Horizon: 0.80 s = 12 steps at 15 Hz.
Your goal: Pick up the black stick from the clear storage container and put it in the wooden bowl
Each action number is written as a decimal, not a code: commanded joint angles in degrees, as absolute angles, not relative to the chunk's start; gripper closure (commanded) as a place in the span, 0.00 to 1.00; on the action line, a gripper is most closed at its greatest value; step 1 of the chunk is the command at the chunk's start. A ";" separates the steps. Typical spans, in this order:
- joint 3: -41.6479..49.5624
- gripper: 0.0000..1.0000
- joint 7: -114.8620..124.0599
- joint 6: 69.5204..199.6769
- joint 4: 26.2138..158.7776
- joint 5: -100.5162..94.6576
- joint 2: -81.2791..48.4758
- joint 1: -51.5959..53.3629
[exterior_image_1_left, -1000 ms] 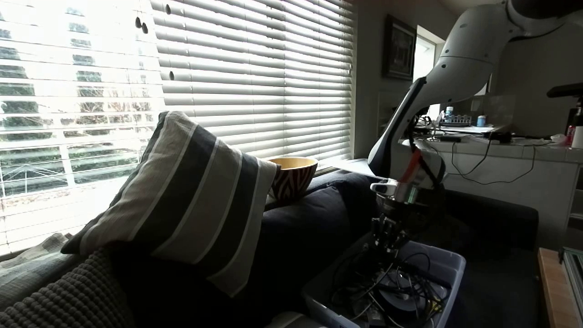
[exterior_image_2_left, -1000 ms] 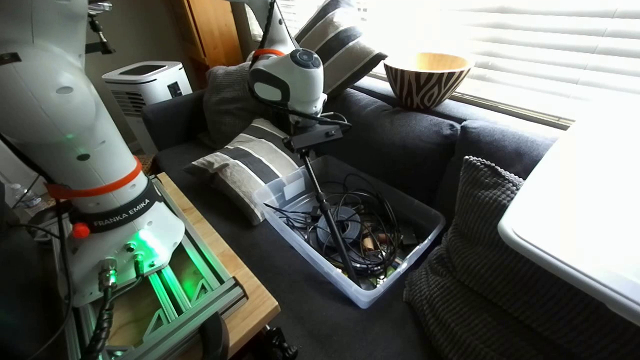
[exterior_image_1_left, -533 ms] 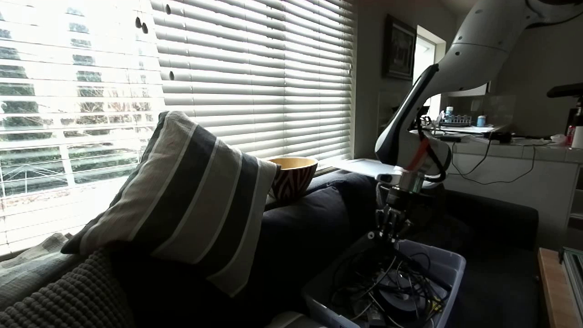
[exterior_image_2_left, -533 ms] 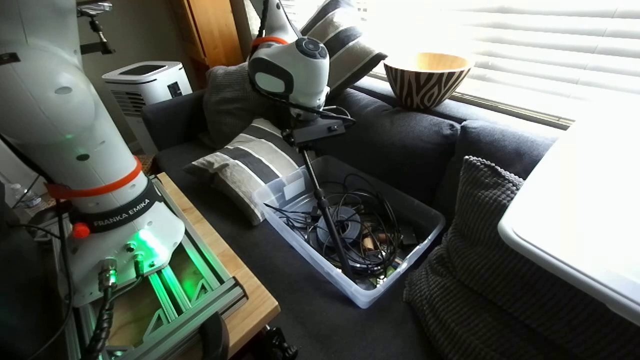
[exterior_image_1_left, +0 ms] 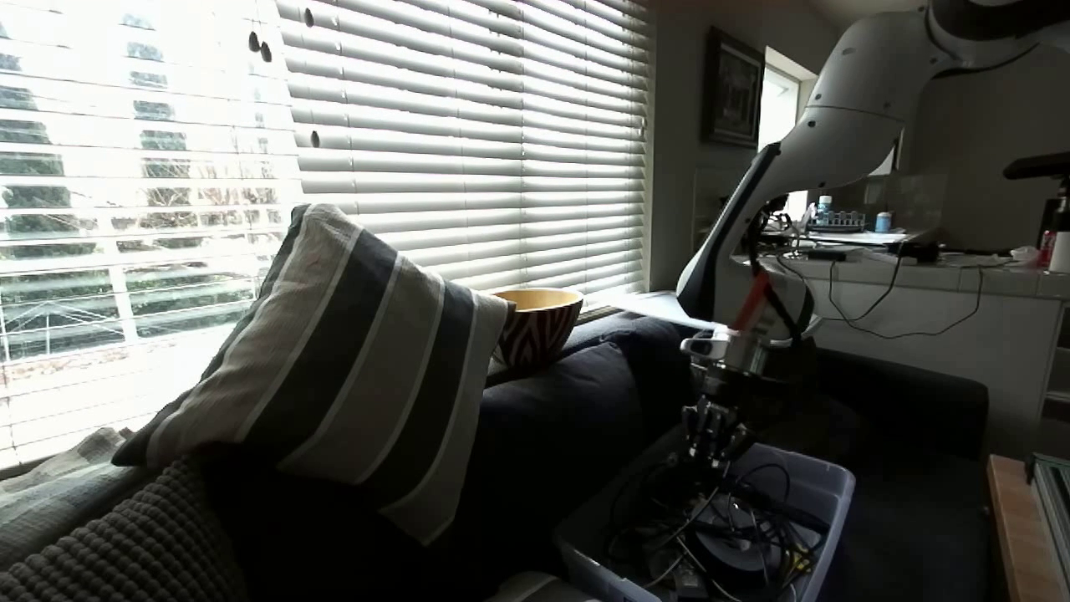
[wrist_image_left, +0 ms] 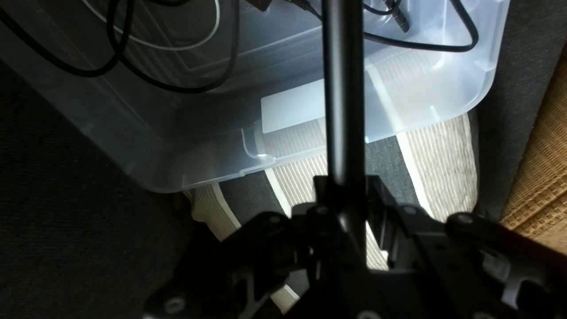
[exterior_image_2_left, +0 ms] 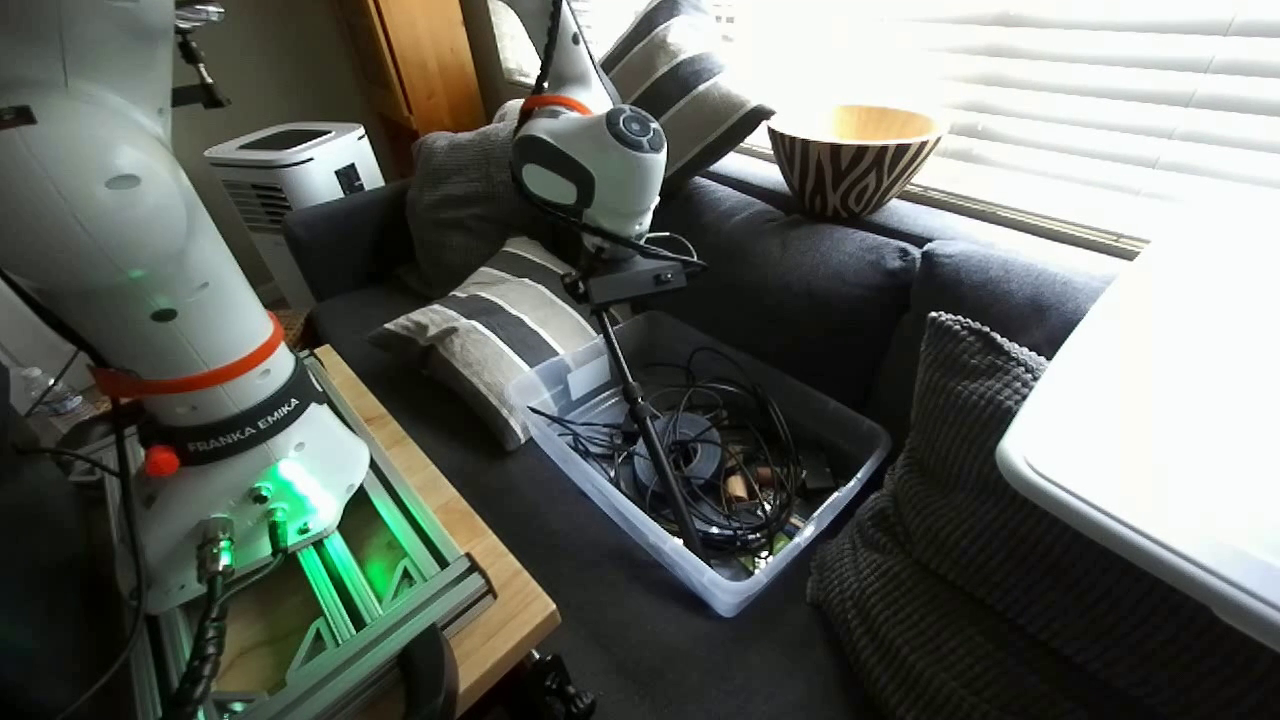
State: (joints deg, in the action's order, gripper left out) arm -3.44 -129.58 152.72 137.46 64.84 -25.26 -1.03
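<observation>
The black stick (exterior_image_2_left: 662, 470) is long and thin and slants down over the clear storage container (exterior_image_2_left: 618, 522), its low end near the container's near corner. I cannot tell whether that end touches the contents. My gripper (wrist_image_left: 343, 192) is shut on the stick near its upper end; the stick (wrist_image_left: 344, 88) runs between both fingers in the wrist view. In an exterior view the gripper (exterior_image_1_left: 709, 447) hangs above the container (exterior_image_1_left: 827, 481). The wooden bowl (exterior_image_2_left: 850, 178), dark with zebra stripes, stands upright on the sofa back by the window; it also shows in an exterior view (exterior_image_1_left: 539, 336).
Black cables and a grey spool (exterior_image_2_left: 709, 442) fill the container. A striped pillow (exterior_image_2_left: 505, 335) lies beside it, another striped pillow (exterior_image_1_left: 359, 351) leans near the bowl. A ribbed pillow (exterior_image_2_left: 930, 520) and a white panel (exterior_image_2_left: 1150, 430) stand at the other side.
The arm rose slightly, then came back down, shifting a little. The stick moved along with the gripper, its low end shifting slightly. The bowl and container stay in place.
</observation>
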 commanded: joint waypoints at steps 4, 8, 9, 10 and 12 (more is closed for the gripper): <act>-6.75 0.94 -135.87 154.00 129.11 73.51 -39.18 -1.73; -7.76 0.94 -138.55 154.87 124.41 76.83 -45.85 -1.51; -7.84 0.94 -139.34 155.16 123.44 77.29 -47.18 -1.41; -7.75 0.94 -140.13 155.30 122.59 77.09 -48.38 -1.19; -7.50 0.94 -141.81 156.24 121.27 76.71 -50.42 -0.66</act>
State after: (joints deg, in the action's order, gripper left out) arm -7.15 -139.44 153.34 123.64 74.66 -46.30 -0.94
